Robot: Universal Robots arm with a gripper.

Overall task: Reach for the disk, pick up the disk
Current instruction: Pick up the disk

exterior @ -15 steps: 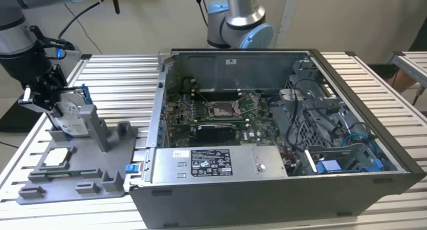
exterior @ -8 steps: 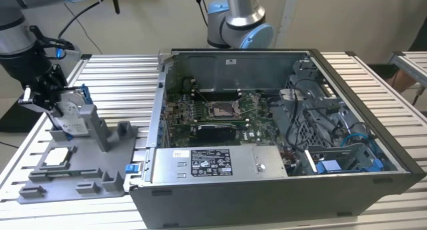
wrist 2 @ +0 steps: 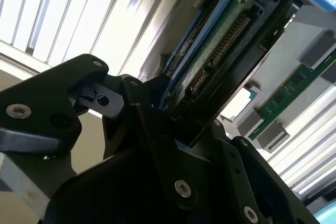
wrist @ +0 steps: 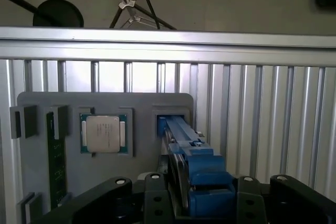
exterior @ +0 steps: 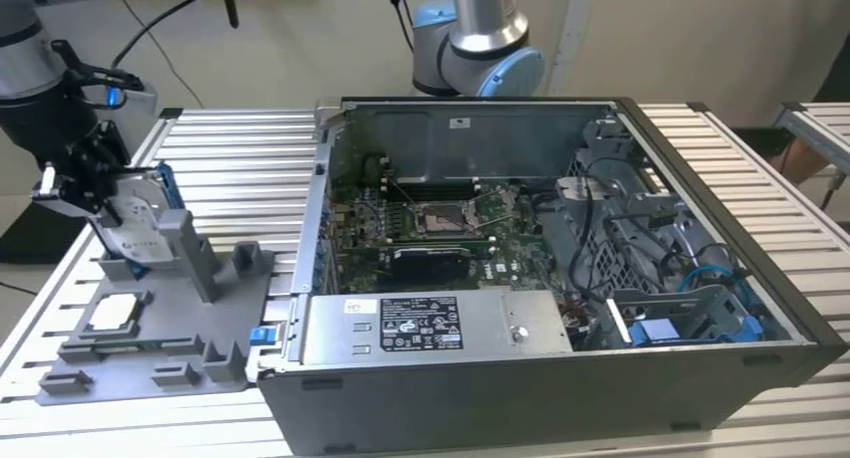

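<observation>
Where the slatted aluminium table (exterior: 226, 144) runs out toward the exterior view's left, the black robot gripper (exterior: 96, 187) hangs over a flat grey plastic fixture plate (exterior: 173, 334). It is clamped on the disk (exterior: 137, 217), a silver-grey rectangular hard drive with a white label, framed by a blue plastic bracket. The disk stands on edge, tilted a little, at the upright posts of the plate. In the first wrist view the black fingers (wrist: 155, 203) press against both long sides of the blue bracket, and the drive's far end sits at a rectangular slot in the plate; whether it has come clear of that slot cannot be told. The second wrist view shows the drive's underside, with its green circuit board and a row of connector pins, wedged between the jaws. On the same plate, beside the slot, a square silver processor chip (wrist: 103, 134) lies in its recess, and a narrow green memory stick (wrist: 56, 156) lies just past it. A large open dark-grey computer case (exterior: 531, 398) stands on the table to the exterior view's right of the plate.
</observation>
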